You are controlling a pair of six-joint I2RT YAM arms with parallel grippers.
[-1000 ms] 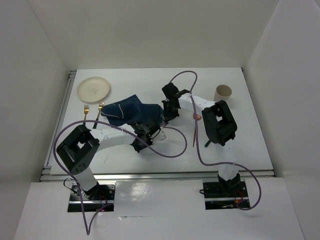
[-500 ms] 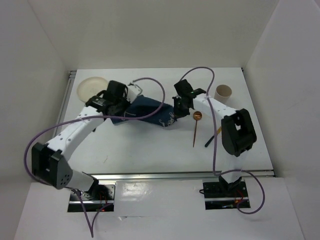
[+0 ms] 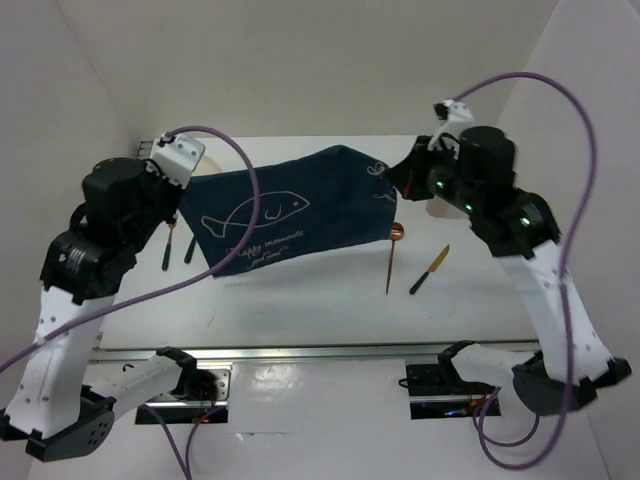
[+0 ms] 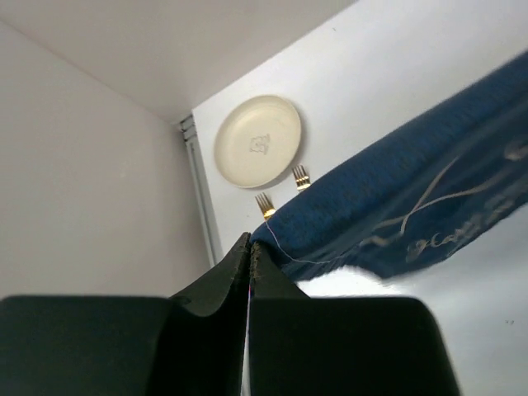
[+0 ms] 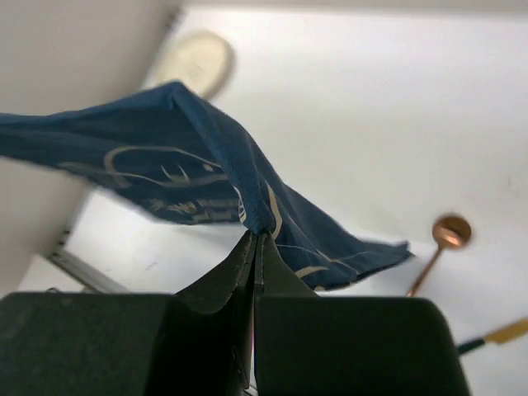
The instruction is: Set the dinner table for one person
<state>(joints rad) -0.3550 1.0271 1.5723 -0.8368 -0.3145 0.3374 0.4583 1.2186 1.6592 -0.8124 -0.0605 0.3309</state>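
Note:
The navy blue placemat [image 3: 285,215] with a white fish outline hangs stretched in the air between my two grippers, above the white dinner table [image 3: 300,300]. My left gripper [image 3: 184,198] is shut on its left corner; the left wrist view shows the tips [image 4: 250,243] pinching the cloth [image 4: 396,206]. My right gripper [image 3: 386,180] is shut on its right corner; the right wrist view shows the tips [image 5: 256,236] clamped on a fold of the cloth [image 5: 165,148]. A cream plate [image 4: 257,140] and two gold forks [image 4: 264,204] lie at the far left.
A copper spoon [image 3: 392,255] and a gold knife with a dark handle [image 3: 430,270] lie on the table right of centre, also in the right wrist view [image 5: 450,231]. The fork handles [image 3: 189,248] show under my left arm. Aluminium rails edge the table [image 3: 300,350].
The placemat was crumpled on the table; both grippers have taken its corners, risen and moved apart, so it now hangs spread out above the table.

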